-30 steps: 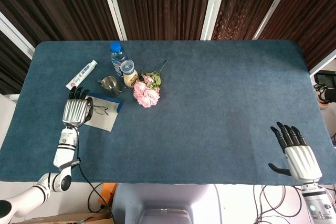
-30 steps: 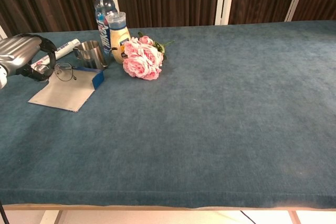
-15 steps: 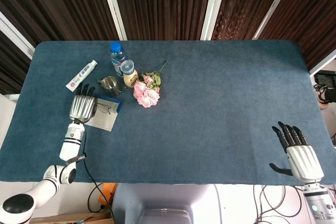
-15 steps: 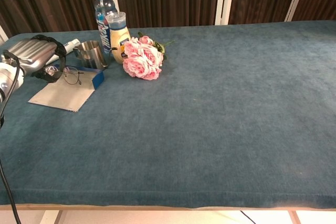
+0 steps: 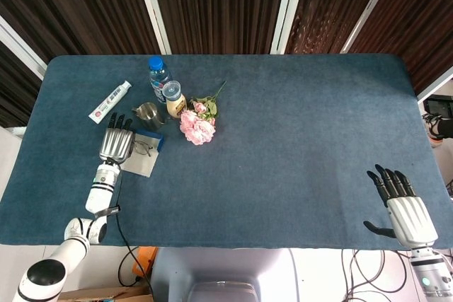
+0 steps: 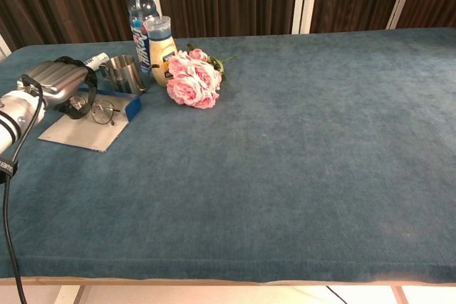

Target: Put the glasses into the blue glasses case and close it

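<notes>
Wire-rimmed glasses are pinched in the left hand, hanging just under its curled dark fingers, over the open blue glasses case with its pale grey lining. Steel cup just beyond the fingers, pink rose bunch further right. Right hand hovers well apart above the blue cloth counter, fingers spread, holding nothing.

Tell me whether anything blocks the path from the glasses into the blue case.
Nothing visible does. The glasses are held in the left hand, right at the blue glasses case, with no object between them. The metal cup stands behind the case, off that path.
</notes>
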`<action>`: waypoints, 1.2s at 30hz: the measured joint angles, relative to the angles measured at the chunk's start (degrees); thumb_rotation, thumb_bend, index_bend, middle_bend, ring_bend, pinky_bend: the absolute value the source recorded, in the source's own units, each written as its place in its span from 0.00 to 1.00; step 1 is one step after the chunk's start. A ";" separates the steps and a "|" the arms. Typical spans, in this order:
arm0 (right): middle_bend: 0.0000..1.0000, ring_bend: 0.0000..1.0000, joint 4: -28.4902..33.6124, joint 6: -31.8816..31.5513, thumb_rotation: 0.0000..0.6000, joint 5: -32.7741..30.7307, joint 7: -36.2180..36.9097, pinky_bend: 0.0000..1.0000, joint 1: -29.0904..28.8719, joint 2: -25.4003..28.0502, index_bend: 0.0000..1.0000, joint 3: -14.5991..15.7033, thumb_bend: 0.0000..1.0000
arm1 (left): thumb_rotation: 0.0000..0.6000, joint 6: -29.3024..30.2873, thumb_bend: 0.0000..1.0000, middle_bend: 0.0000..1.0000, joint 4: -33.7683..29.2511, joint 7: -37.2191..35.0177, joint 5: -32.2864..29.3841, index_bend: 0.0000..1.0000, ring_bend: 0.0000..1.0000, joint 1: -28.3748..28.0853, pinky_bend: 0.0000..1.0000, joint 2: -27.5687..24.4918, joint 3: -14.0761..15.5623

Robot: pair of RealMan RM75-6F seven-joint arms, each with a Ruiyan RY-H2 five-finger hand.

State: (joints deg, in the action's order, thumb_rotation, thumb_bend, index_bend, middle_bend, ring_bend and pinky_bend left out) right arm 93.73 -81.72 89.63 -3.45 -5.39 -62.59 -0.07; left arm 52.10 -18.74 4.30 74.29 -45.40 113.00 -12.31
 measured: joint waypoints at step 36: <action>0.00 0.00 -0.03 -0.22 1.00 0.69 1.20 0.00 0.14 0.61 0.00 0.31 0.10 | 1.00 6.49 0.36 0.18 1.99 -6.48 -0.83 0.31 0.09 -0.54 0.09 2.99 -1.99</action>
State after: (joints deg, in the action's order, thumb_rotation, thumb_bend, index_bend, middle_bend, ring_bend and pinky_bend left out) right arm 93.70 -81.94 90.32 -2.25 -5.25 -61.98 0.24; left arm 58.60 -16.75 -2.17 73.46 -45.94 115.98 -14.30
